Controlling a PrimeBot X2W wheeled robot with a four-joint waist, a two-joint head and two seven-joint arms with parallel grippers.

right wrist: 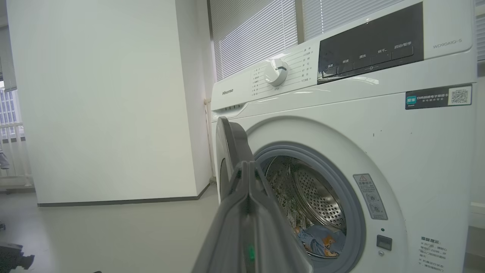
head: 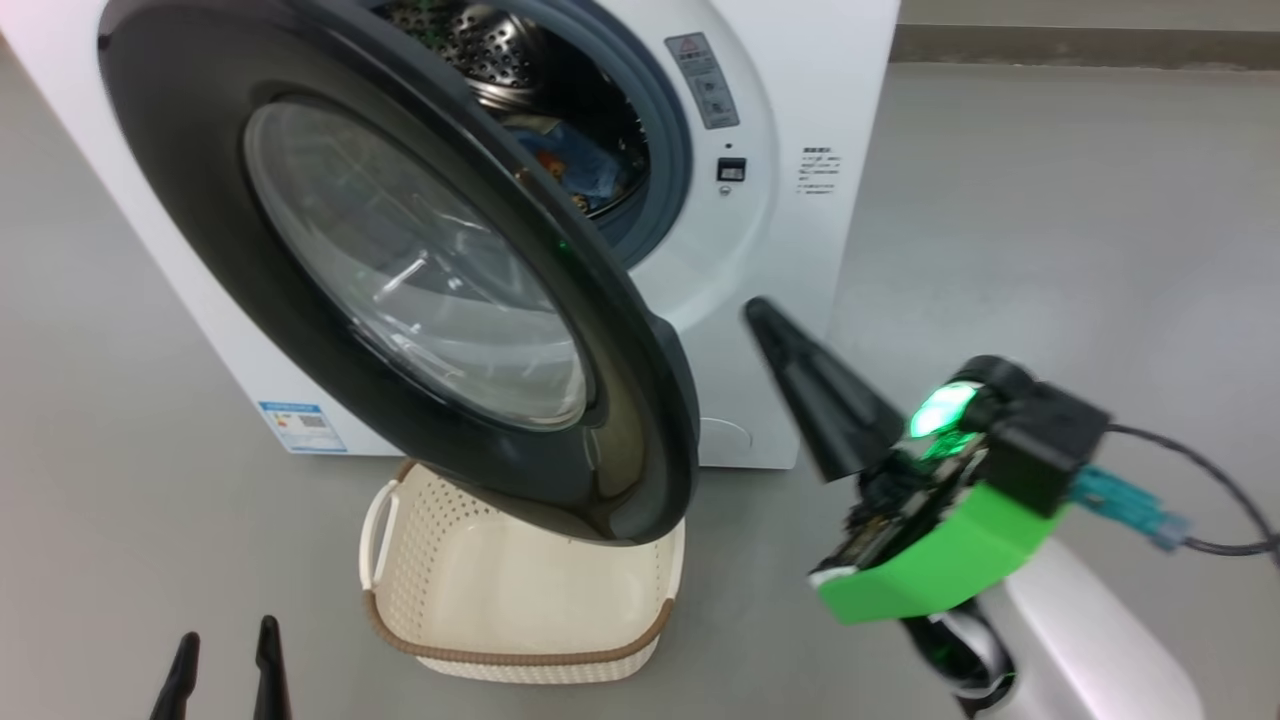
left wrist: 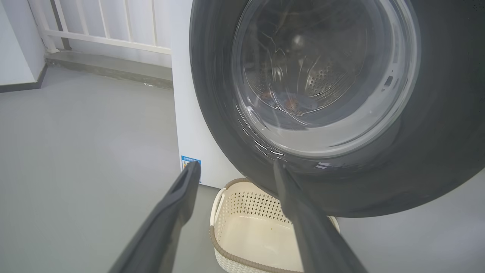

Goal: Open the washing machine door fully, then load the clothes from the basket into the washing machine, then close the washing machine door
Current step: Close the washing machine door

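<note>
The washing machine (head: pixel 790 120) stands with its door (head: pixel 400 270) swung out toward me, black rim and glass bowl facing the camera. Blue clothes (head: pixel 560 165) with orange figures lie inside the steel drum, seen too as clothes (right wrist: pixel 320 242) in the right wrist view. The cream basket (head: pixel 520 590) sits on the floor under the door's lower edge, with no cloth visible in it. My right gripper (head: pixel 760 315) is shut on nothing, pointing at the machine front just right of the door's free edge. My left gripper (head: pixel 228 640) is open, low at the left, before the door (left wrist: pixel 322 94).
Grey floor (head: pixel 1050 250) stretches to the right of the machine and on the left. A white wall (right wrist: pixel 106 106) and a railing (left wrist: pixel 102 30) stand beyond the washer. A cable (head: pixel 1200 480) trails from my right wrist.
</note>
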